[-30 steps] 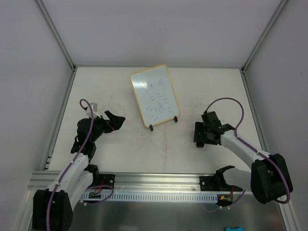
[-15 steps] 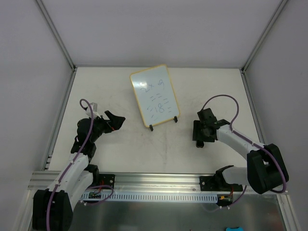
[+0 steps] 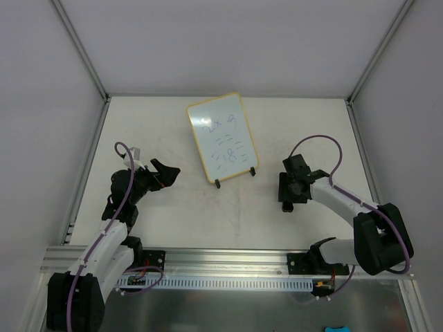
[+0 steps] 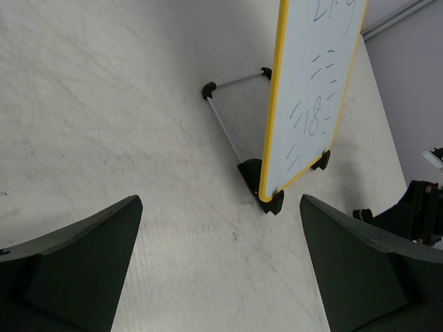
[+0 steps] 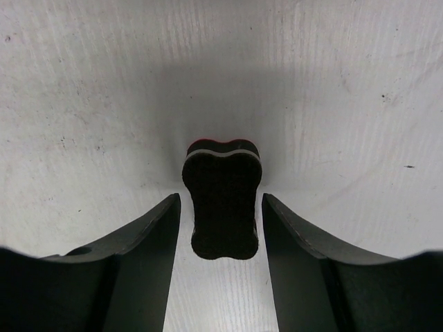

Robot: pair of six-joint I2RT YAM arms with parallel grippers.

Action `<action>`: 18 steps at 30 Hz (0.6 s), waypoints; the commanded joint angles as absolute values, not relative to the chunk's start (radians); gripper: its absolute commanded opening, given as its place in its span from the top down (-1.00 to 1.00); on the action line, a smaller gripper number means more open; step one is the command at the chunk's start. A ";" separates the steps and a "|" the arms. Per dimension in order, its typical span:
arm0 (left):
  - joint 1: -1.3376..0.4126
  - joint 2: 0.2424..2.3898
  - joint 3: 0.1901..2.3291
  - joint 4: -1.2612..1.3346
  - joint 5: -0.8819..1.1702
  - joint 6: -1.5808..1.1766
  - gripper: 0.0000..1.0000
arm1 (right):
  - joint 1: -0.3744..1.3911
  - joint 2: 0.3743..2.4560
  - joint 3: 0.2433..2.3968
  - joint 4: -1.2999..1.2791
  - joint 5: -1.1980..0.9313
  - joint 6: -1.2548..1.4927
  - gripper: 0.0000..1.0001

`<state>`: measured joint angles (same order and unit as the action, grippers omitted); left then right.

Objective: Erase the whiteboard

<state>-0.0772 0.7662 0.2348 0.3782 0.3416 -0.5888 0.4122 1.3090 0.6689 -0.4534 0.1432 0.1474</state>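
Whiteboard (image 3: 223,137): yellow-framed, blue writing on its face, propped tilted on a wire stand with black feet, mid-table toward the back, between the arms. Judged light, stiff and slick-faced; likely to tip or skid under a wipe. Best taken by the frame edge, or braced from behind.

Eraser (image 5: 221,207): black, lying flat on the table (image 5: 83,83); probably soft and light.

Right gripper (image 5: 220,200): set narrow astride the eraser, slim gaps either side, not yet clamped.

Left gripper (image 4: 220,200): wide apart, empty, facing the whiteboard.
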 commanded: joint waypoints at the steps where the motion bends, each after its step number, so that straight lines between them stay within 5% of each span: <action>1: -0.074 0.759 0.272 0.391 0.368 -0.583 -0.98 | 0.419 1.319 0.700 -0.474 0.155 0.141 -0.06; 7: -0.074 0.761 0.273 0.390 0.368 -0.583 -0.98 | 0.417 1.351 0.718 -0.485 0.143 0.133 0.01; 18: -0.072 0.755 0.275 0.383 0.365 -0.580 -0.98 | 0.417 1.368 0.730 -0.495 0.144 0.132 0.50</action>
